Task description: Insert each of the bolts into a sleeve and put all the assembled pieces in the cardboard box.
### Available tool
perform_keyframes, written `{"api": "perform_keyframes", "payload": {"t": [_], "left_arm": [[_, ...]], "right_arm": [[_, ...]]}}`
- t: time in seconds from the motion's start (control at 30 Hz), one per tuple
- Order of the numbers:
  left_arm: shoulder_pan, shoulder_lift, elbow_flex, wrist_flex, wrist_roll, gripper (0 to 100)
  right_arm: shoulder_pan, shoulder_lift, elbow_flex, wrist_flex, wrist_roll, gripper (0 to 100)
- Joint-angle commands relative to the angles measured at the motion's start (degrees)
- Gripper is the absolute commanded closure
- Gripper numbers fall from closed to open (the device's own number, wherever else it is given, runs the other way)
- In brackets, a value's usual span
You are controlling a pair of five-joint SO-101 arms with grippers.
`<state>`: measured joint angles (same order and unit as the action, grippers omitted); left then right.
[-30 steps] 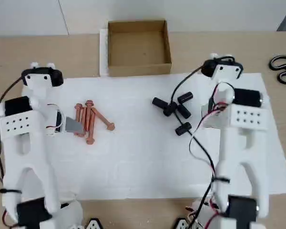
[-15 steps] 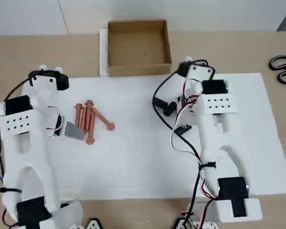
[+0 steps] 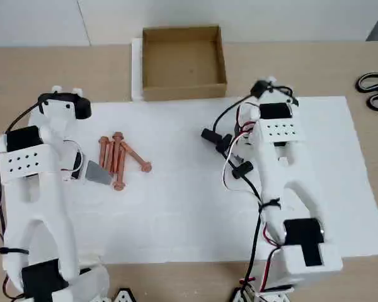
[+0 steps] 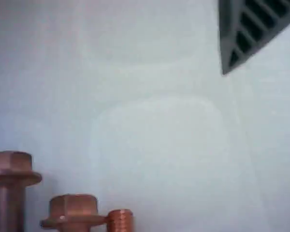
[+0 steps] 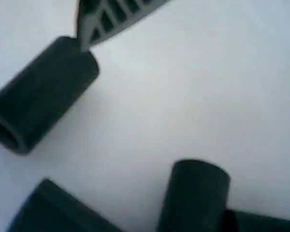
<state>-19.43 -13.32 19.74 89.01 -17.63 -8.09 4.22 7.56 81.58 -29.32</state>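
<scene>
So the right arm (image 3: pixel 277 132) has swung in from the right side of the white foam sheet (image 3: pixel 176 214) over the last second. In the last half second it has slid back a touch to the right, and now it's parked right on top of the black sleeves (image 3: pixel 209 134). Meanwhile the left arm (image 3: pixel 28 163) shifted a hair early on and has sat put since, and the copper bolts (image 3: pixel 118 157) haven't budged.

In its wrist view the right pincer (image 5: pixel 104 21) hangs low over the sleeves. Its edge overlaps the end of one lying sleeve, with at least two more close by. I honestly can't tell how far open it is or whether it has hold of anything. From the high view, three sleeves poke out from under the arm.

The left pincer (image 3: pixel 96 172) sits just beside the bolts, which lie in a little bunch on the sheet, mostly parallel, with one slanting off. I can't tell its opening either.

The cardboard box (image 3: pixel 184 91) sits on the table (image 3: pixel 50 69) at the sheet's far edge, well apart from both piles. The scissors (image 3: pixel 373 88) are over at the table's right end.
</scene>
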Motion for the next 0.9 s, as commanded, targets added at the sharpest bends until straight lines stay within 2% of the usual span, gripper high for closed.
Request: {"api": "perform_keyframes", "payload": {"t": [0.0, 0.27, 0.5, 0.87], "left_arm": [[0.0, 0.09, -2.51, 0.09, -0.26, 65], [0.0, 0.09, -2.59, 0.09, -0.26, 65], [-0.18, 0.09, -2.51, 0.35, -0.26, 65], [-0.26, 0.09, -2.42, 0.44, -0.26, 65]], "right_arm": [[-0.75, -0.22, -2.73, 0.66, -0.62, 80.2], [-3.91, 2.42, -2.37, -1.8, -0.7, 80.4], [-2.95, 8.66, -2.64, -4.18, -0.62, 80.5], [-1.1, 9.27, -2.64, -8.22, -0.62, 80.5]]}}
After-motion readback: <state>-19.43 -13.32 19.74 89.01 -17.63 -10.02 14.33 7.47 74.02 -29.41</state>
